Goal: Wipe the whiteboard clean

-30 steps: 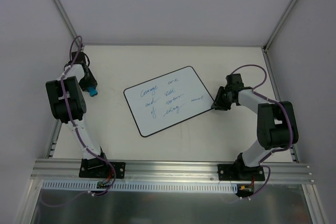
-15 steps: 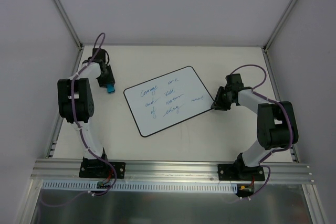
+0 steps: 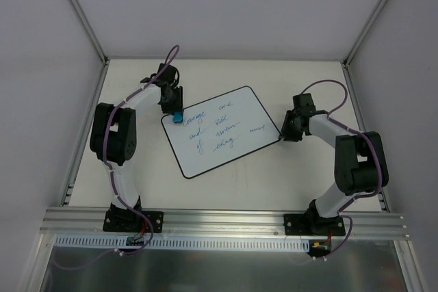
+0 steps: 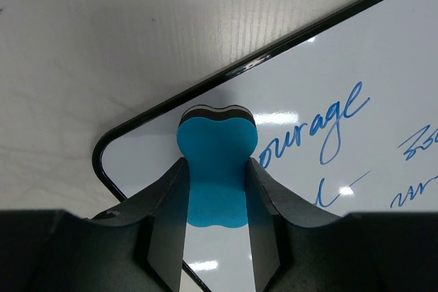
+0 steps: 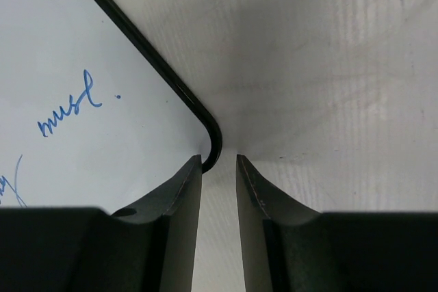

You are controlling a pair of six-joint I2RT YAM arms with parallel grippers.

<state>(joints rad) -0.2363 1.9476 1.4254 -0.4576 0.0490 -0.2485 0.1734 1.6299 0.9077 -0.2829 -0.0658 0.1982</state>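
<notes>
On the cream table, the whiteboard lies flat between the two arms, turned at a slant.

Writing: blue handwriting in four rows. I read "ourage" just beside the eraser in the left wrist view. In the right wrist view I read "must" near the board's right corner. The other words are too small for me to read from above.

Left gripper is clamped on the blue eraser. The eraser's dark-backed end sits over the board's far left corner, just inside the black border. I cannot tell whether it touches the board.

Right gripper: jaws slightly parted, bare table showing between them, tips at the board's rounded right corner.

Surface: matt, faintly ribbed. Room: plain pale walls, aluminium posts at the back corners, an aluminium rail along the near edge.
</notes>
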